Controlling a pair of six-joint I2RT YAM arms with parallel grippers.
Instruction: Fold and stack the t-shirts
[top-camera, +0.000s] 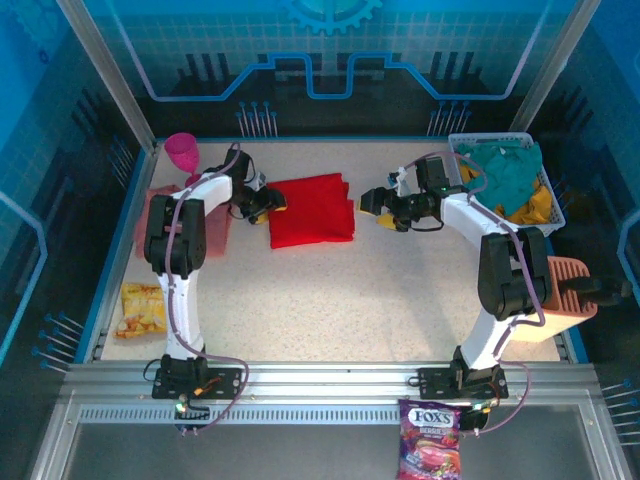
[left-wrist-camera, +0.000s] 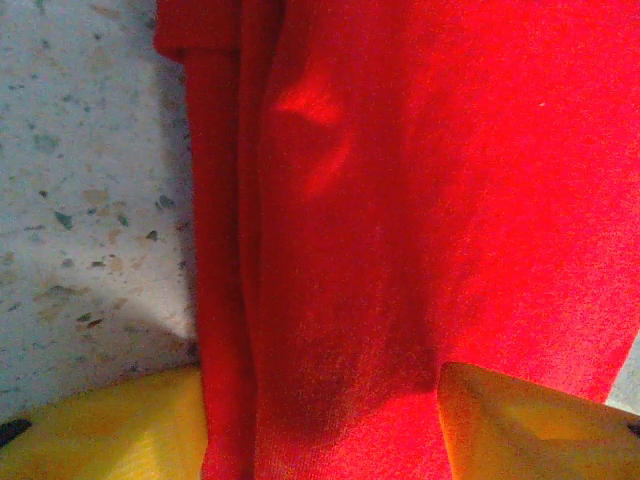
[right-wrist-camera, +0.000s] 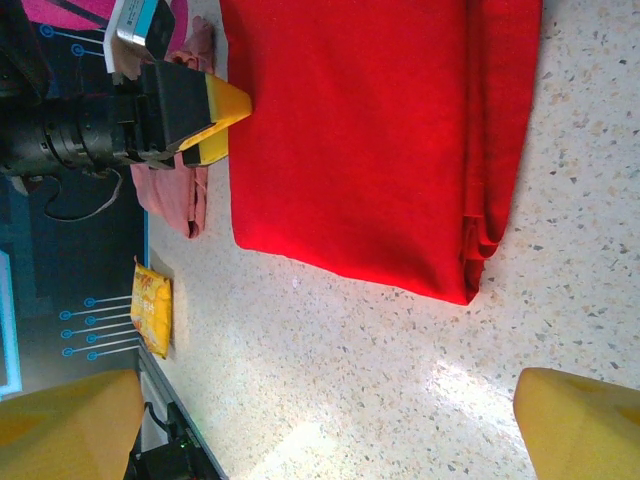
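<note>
Left gripper (left-wrist-camera: 320, 380): yellow fingers (left-wrist-camera: 120, 425) spread apart, straddling the near-left edge of the red t-shirt (top-camera: 312, 210); red cloth lies between them. From the left wrist view it cannot be told whether the pads actually press the fabric. The right wrist view shows the same gripper with its tips against the shirt's edge. Right gripper (right-wrist-camera: 330, 400): fingers wide apart, holding nothing, over bare bench (top-camera: 330, 300) just off the shirt's right side, apart from the cloth. Red t-shirt: folded into a compact rectangle, lying flat at mid-bench between the two grippers, layered fold edges showing along one side, no graphic or lettering facing up. Salmon-pink t-shirt (top-camera: 216, 232): folded flat on the bench to the left, partly under the left arm, near the red one but not touching it. Further out: a magenta cup (top-camera: 183, 155) stands upright at the far-left corner behind the pink cloth; a yellow snack bag (top-camera: 140, 308) lies by the left edge, nearer the arm bases. A white basket (top-camera: 490, 137) at the far right holds teal and yellow cloth. A purple candy bag (top-camera: 430, 440) rests on the metal frame in front of the right arm's base.
</note>
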